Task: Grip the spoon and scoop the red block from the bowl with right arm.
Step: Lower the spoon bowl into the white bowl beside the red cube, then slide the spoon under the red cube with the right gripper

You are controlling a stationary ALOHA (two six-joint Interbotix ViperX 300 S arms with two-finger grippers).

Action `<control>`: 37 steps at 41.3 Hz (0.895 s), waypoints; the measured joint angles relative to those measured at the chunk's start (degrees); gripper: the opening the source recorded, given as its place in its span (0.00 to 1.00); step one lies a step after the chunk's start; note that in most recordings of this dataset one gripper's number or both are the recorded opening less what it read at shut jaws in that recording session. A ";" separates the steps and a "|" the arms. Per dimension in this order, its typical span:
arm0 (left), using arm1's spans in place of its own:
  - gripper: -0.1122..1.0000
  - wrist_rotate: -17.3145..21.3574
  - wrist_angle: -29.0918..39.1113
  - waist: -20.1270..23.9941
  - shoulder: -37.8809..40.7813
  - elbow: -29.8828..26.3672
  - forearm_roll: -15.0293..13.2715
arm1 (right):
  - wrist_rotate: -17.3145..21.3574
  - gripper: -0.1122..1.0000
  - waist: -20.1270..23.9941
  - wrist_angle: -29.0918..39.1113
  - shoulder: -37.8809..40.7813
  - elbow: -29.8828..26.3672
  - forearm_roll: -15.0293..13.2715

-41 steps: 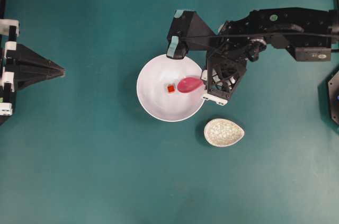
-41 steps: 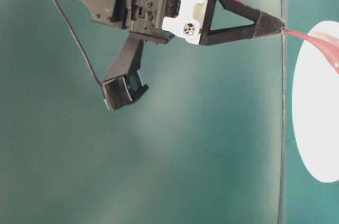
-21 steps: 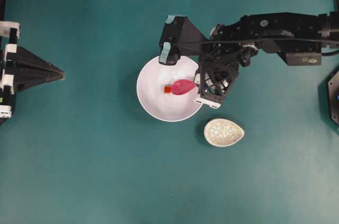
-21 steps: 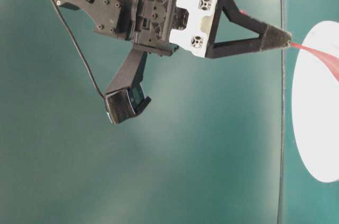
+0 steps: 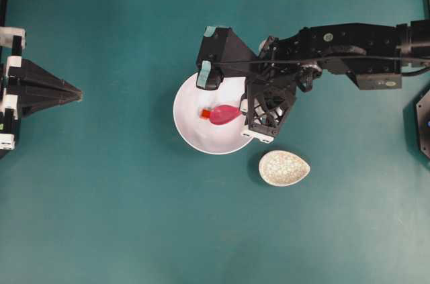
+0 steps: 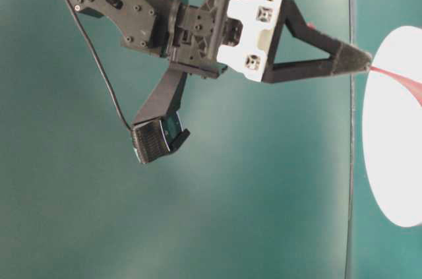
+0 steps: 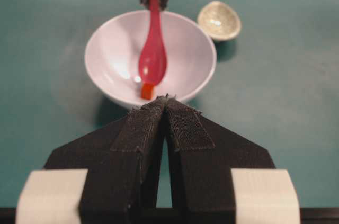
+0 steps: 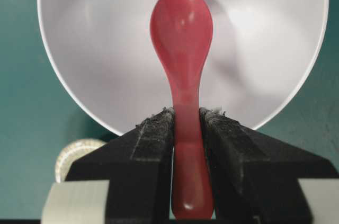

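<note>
The spoon (image 8: 183, 38) was glossy pink-red, with a deep oval scoop narrowing into a short straight handle, and it lay inside the wide white bowl (image 5: 191, 133) with its scoop tip against the red block (image 5: 205, 113). That block was a tiny red-orange cube, much smaller than the scoop, sitting on the bowl's floor just left of the spoon in the overhead view. My right gripper (image 8: 185, 121) was clamped on the spoon's handle, both pads pressed against its sides. A speckled beige dish (image 5: 284, 168) sat on the teal table (image 5: 134, 217) just right of and nearer than the bowl.

In my right wrist view the block was cut off by the top edge. From table level only the bowl's left part and a sliver of the handle showed.

My right arm (image 5: 349, 45) reached in from the right, wrist tipped down over the bowl's right rim. My left gripper (image 7: 167, 99) rested far to the left, pads together, pointing at the bowl.
</note>
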 measured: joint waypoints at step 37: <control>0.09 0.00 0.00 0.00 0.00 0.00 0.00 | 0.00 0.32 0.00 -4.75 1.32 0.00 0.00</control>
